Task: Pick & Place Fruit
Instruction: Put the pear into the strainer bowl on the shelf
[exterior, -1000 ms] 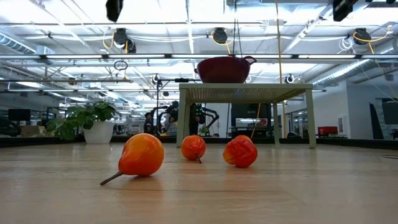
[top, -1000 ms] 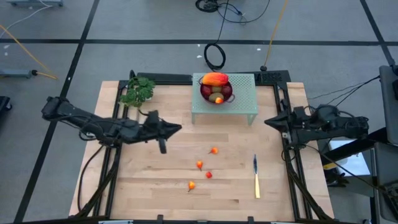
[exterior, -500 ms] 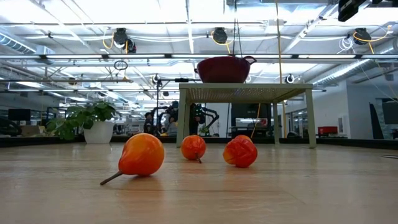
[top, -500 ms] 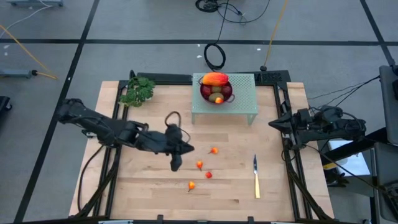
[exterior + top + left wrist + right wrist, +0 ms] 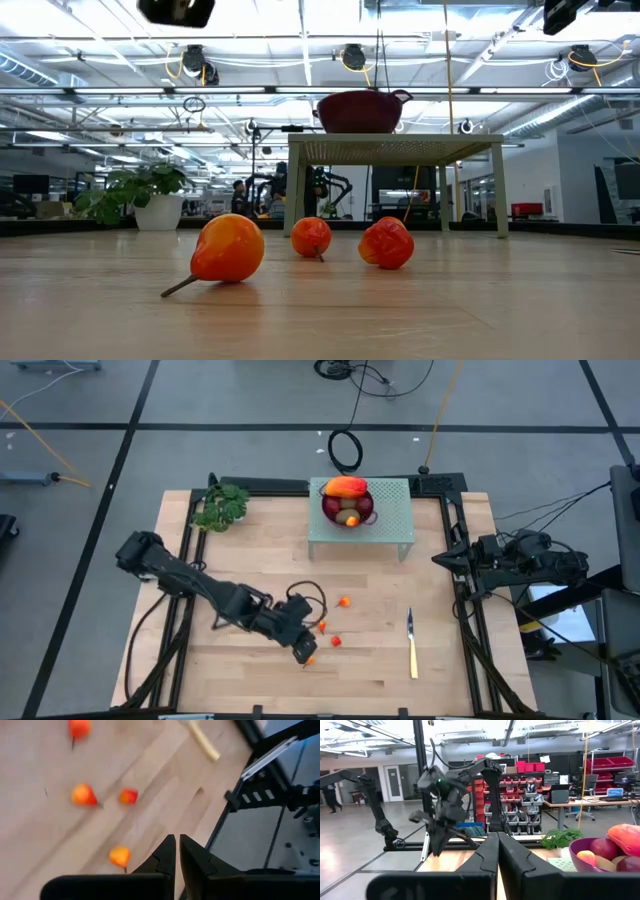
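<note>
Several tiny orange-red fruit pieces lie on the wooden table: one [image 5: 344, 601], one [image 5: 322, 625], a redder one [image 5: 336, 641] and the nearest [image 5: 308, 658]. The low view shows three of them [image 5: 228, 248] [image 5: 311, 237] [image 5: 386, 243]. More fruit fills a dark red bowl [image 5: 347, 505] on a small pale green stand [image 5: 385, 525]. My left gripper [image 5: 303, 650] hangs shut above the nearest piece [image 5: 120, 856], slanting down and touching nothing. My right gripper [image 5: 497, 845] is shut and waits at the table's right edge [image 5: 445, 558].
A yellow-handled knife [image 5: 412, 645] lies right of the loose pieces. A leafy green bunch [image 5: 222, 505] sits at the far left corner. The black frame rails [image 5: 462, 600] run along the table's sides. Bare wood spreads across the near left part [image 5: 220, 670].
My left gripper has swung from the table's left middle toward the near edge and the right, ending over the loose fruit pieces. It has tipped from nearly level to slanting down and rolled about its own line. The fruit has not moved.
</note>
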Controlling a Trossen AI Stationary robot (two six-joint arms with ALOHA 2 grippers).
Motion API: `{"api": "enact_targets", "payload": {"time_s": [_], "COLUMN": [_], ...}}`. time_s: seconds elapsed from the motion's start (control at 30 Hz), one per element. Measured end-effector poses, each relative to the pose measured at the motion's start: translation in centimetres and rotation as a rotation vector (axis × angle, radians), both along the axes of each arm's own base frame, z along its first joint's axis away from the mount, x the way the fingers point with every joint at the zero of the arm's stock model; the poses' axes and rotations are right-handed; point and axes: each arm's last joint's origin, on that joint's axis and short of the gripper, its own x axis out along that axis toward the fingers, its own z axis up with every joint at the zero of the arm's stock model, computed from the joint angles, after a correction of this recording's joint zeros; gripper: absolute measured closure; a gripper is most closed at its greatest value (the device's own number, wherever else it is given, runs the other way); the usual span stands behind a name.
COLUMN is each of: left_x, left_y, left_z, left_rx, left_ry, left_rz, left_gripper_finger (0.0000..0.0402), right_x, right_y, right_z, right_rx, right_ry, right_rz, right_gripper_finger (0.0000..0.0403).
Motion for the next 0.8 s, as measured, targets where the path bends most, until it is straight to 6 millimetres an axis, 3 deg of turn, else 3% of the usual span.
{"api": "enact_targets", "payload": {"time_s": [0.23,0.5,0.8], "left_x": [0.5,0.0,0.0], "left_y": [-2.2,-3.2,-3.3], "left_z": [-2.7,-2.9,-2.9], "left_rx": [-0.095,-0.111,-0.143], "left_ry": [0.103,0.101,0.101], "left_rz": [0.063,0.116,0.161], "left_gripper_finger": [0.0378,0.0378,0.0378], "right_x": [-0.1,0.1,2.3], "right_y": [0.1,0.2,0.4], "right_z": [0.0,-0.7,-4.8], "right_rx": [-0.006,0.029,0.036], "right_ry": [-0.005,0.044,0.058], "right_rz": [0.051,0.056,0.054], "right_gripper_finger": [0.0403,0.0403,0.0403]}}
